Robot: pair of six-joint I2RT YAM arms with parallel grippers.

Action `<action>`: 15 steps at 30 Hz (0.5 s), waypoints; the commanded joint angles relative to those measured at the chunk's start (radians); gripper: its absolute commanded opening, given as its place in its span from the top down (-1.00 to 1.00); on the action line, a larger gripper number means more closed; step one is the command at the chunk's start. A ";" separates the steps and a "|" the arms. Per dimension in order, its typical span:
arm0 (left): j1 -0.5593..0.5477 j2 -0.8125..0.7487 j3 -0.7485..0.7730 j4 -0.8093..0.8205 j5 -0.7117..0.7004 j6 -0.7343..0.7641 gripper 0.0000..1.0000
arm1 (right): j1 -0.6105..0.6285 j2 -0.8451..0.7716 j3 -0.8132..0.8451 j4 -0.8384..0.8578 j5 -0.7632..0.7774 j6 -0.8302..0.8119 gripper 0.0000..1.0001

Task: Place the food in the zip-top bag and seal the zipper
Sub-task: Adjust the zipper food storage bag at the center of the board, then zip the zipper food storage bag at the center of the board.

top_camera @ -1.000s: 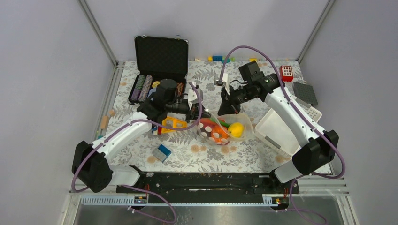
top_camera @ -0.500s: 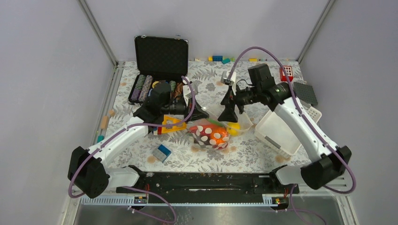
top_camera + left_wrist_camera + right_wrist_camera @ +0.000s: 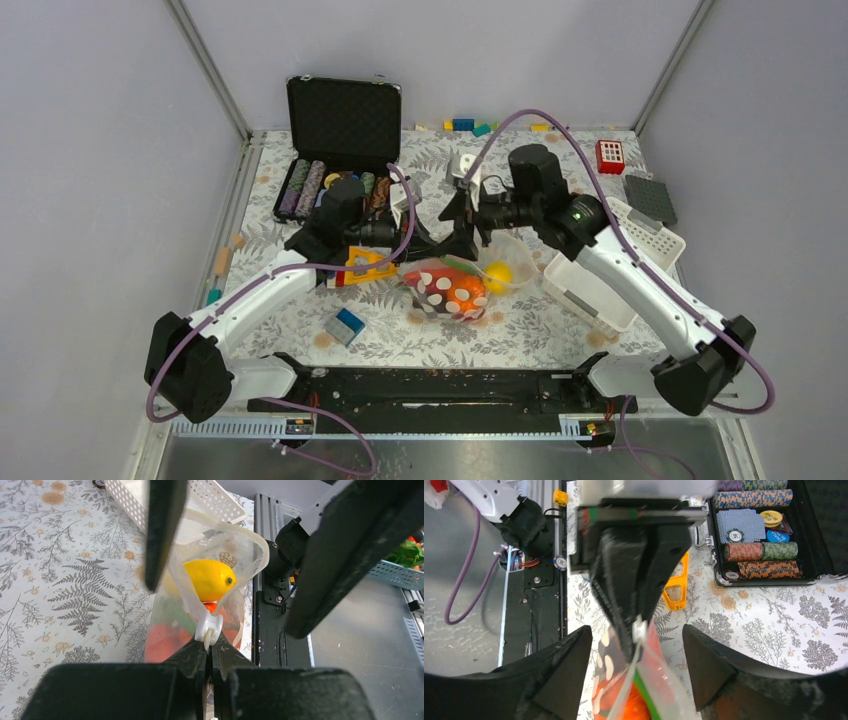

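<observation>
The zip-top bag lies mid-table, clear with cream dots, holding the food: orange, red and green pieces and a yellow piece near its open mouth. My left gripper is shut on the bag's top edge just behind the zipper's white slider. The right gripper is open, one finger on each side of the slider and the bag's top edge, touching neither. From above, the two grippers meet tip to tip over the bag's back edge.
An open black case of poker chips stands behind the left arm. Colourful toy blocks lie beside the bag, and a blue one lies nearer the front. The white slotted basket sits right of the bag.
The right gripper has opened, letting go of the bag's right end, and swung left until it straddles the slider. The bag has slumped lower. The left gripper keeps its hold.
</observation>
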 commanded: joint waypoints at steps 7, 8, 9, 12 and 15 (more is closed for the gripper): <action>0.003 -0.049 -0.013 0.060 0.075 0.075 1.00 | 0.021 0.100 0.115 -0.013 -0.009 0.051 -0.21; 0.003 -0.048 -0.013 0.060 0.074 0.075 1.00 | 0.023 0.101 0.110 -0.007 0.003 0.057 -0.18; 0.004 -0.048 -0.013 0.058 0.072 0.075 1.00 | 0.024 0.102 0.104 -0.002 0.014 0.060 -0.15; 0.003 -0.050 -0.016 0.059 0.075 0.075 1.00 | 0.024 0.114 0.100 -0.005 0.027 0.067 -0.09; 0.003 -0.054 -0.018 0.055 0.082 0.103 1.00 | 0.024 0.131 0.111 -0.022 0.029 0.064 -0.04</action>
